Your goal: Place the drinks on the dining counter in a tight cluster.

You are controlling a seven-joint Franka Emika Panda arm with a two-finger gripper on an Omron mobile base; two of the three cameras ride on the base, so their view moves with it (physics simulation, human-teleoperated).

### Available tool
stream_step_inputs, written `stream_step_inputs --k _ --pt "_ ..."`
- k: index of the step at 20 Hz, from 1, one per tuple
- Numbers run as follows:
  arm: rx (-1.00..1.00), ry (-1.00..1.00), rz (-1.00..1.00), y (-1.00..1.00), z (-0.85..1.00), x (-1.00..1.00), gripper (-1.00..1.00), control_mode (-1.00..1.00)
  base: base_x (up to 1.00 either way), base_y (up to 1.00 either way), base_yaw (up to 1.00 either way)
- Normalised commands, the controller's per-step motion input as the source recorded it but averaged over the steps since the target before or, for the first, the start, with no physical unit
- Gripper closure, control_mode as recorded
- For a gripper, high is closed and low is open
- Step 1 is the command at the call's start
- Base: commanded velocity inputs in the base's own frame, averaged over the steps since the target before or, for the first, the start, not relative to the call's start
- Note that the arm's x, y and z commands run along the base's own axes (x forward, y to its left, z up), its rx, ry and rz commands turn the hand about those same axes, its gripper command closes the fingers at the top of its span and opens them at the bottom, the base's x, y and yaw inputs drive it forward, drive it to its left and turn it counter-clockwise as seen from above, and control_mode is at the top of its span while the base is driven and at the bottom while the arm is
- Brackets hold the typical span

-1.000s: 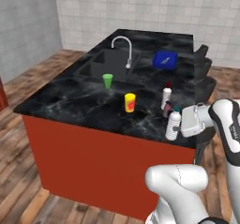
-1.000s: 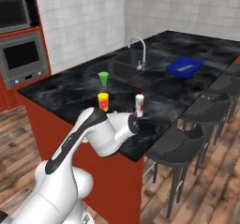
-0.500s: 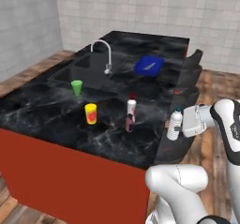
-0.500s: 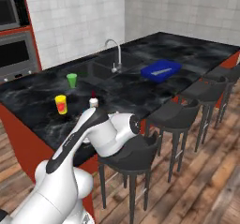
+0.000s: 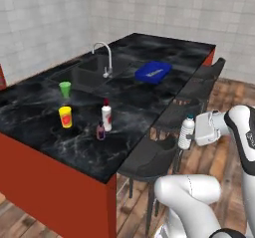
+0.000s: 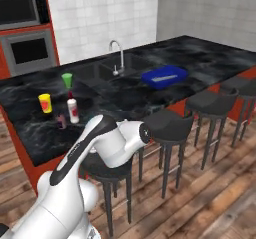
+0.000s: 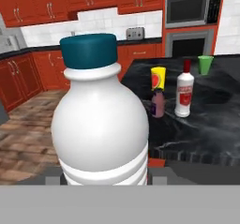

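Currently, per label:

gripper: the gripper point(image 5: 191, 135) hangs off the stool side of the dining counter point(image 5: 134, 132), above the dark stools point(image 5: 149, 160) — not over the counter top.
jaws: closed on the teal-capped bottle point(image 5: 186, 132), gripping its lower body; bottle upright.
teal-capped bottle: teal cap point(image 7: 88, 51) on top, ribbed lower body. In the hand view the teal-capped bottle point(image 7: 99, 124) sits right in front of the lens, finger tips showing at either side of it.
white bottle: the white bottle point(image 5: 106, 116) with red cap and label stands upright on the dining counter, near the front edge, between the sink point(image 5: 84, 75) and the stool side.
purple bottle: the purple bottle point(image 5: 100, 131) — shorter — stands just beside the white bottle, on its near side. Whether they touch: cannot tell. Hand view shows the same pair, white bottle point(image 7: 184, 95) and purple bottle point(image 7: 158, 103), close together.
yellow cup: the yellow cup point(image 5: 65, 116) with a red mark stands near the pair, to their left in the left base view; right behind the purple bottle in the hand view.
green cup: the green cup point(image 5: 64, 88) stands further back, near the sink edge, apart from the bottles.
blue tray: a blue tray point(image 5: 153, 71) lies on the counter beyond the faucet point(image 5: 104, 58).
background: microwave point(image 6: 20, 8) and oven point(image 6: 27, 50) set in red cabinets against the tiled wall.
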Motion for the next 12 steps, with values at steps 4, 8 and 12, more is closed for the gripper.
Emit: stream_step_inputs --k 4,8,12 --pt "0.0 0.0 0.0 0.0 0.0 0.0 1.0 1.0 0.0 -0.97 0.37" --pt "0.0 0.0 0.0 0.0 0.0 0.0 1.0 1.0 0.04 -0.6 0.49" --pt "0.0 0.0 0.0 0.0 0.0 0.0 1.0 1.0 0.31 -0.33 0.73"
